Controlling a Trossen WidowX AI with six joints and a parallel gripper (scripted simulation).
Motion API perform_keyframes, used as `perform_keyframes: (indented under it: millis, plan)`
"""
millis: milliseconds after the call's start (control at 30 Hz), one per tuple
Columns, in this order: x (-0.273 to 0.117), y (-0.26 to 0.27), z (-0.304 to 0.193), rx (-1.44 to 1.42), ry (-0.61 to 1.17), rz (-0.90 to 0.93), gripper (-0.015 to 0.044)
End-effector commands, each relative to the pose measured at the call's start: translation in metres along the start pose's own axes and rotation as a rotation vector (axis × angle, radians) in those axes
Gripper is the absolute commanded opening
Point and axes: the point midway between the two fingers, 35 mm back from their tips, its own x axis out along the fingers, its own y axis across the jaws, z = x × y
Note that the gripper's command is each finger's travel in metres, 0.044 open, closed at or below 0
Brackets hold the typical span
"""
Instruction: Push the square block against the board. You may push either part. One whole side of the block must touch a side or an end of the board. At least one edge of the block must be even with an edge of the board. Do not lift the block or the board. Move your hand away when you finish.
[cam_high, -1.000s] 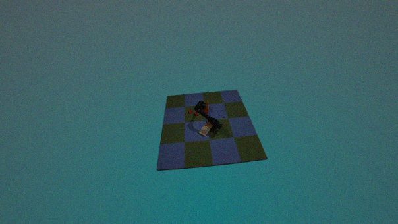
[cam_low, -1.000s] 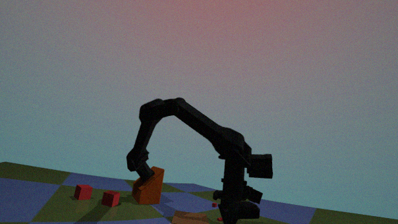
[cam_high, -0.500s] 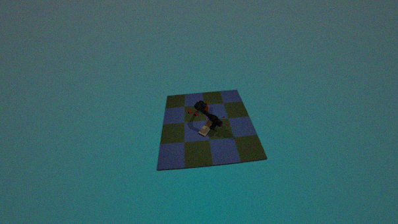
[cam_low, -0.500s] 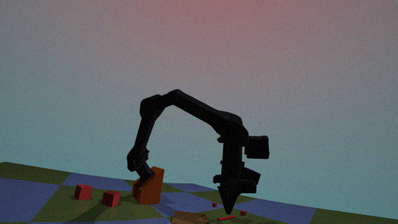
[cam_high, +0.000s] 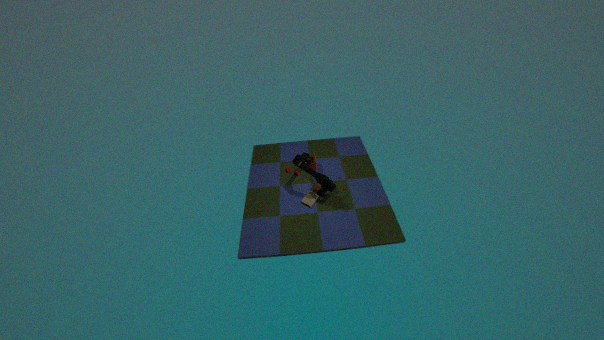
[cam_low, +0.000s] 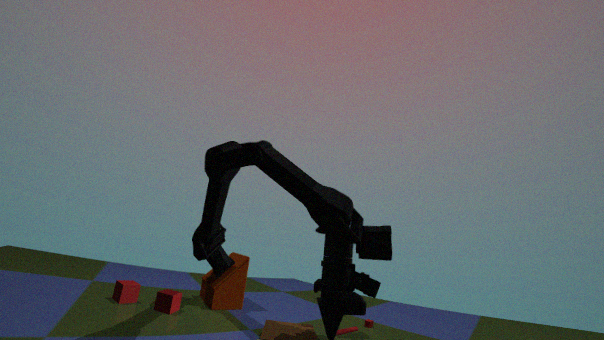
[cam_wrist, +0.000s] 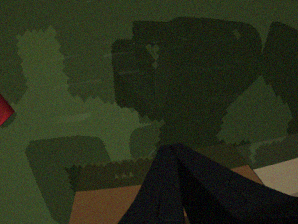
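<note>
- In the exterior view's lower left, two red cubes (cam_high: 288, 170) (cam_low: 126, 293) and an orange wedge-shaped block (cam_high: 314, 162) (cam_low: 231, 289) stood as obstacles.
- Open air lay beneath the black arm's (cam_high: 311, 171) (cam_low: 295, 177) arch, centre frame.
- At the wrist view's bottom, a flat brown piece (cam_low: 285, 330) (cam_wrist: 102, 204) blocked low passage.
</note>
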Motion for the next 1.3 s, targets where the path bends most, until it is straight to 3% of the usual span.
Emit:
perform_keyframes:
  millis: [0,1267]
  plan:
    - [0.015,0.002,-0.001,-0.010,0.003,-0.006,0.0000]
    - [0.014,0.001,-0.018,-0.010,0.003,-0.006,0.0000]
